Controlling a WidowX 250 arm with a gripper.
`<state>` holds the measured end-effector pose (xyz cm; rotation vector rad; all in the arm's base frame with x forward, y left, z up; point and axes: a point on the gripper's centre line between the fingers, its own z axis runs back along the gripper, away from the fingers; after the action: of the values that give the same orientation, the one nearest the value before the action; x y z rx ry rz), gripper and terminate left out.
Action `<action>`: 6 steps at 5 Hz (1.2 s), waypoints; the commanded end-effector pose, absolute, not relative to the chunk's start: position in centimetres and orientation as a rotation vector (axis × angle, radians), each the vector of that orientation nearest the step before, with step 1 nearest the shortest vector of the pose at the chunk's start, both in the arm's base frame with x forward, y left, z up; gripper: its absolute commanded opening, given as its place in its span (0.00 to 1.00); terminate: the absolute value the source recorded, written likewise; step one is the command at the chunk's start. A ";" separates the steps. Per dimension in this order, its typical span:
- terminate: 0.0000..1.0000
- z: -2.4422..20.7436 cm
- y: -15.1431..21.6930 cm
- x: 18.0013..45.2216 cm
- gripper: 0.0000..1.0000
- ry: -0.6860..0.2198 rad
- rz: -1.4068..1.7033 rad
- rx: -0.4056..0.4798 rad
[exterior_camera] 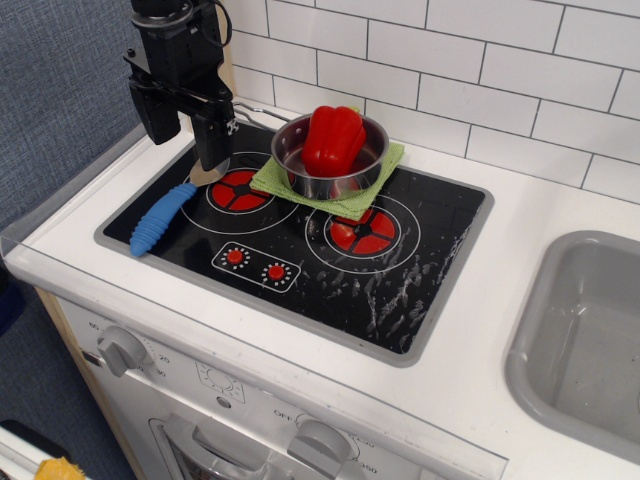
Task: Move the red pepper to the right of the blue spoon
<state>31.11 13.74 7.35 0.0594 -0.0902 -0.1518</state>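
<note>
The red pepper sits upright in the steel pan, far right of the blue spoon; the end effector, open and empty over the spoon's bowl, should approach the pepper vertically, clearing the rim.

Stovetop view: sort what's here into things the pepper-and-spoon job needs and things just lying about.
Needed for the job:
red pepper, sitting in the pot
blue spoon, on the hob's left side
gripper, above the spoon's bowl end

Just lying about:
silver pot
green cloth under the pot
grey sink
oven knobs
</note>
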 end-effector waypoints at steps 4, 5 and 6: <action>0.00 9.6 6.7 38.7 1.00 -0.181 -0.140 -0.008; 0.00 7.6 5.8 40.2 1.00 -0.129 -0.103 -0.029; 0.00 5.1 6.2 40.1 1.00 -0.060 -0.065 -0.025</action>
<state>39.30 5.87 3.02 -0.0398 -0.0052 -0.0634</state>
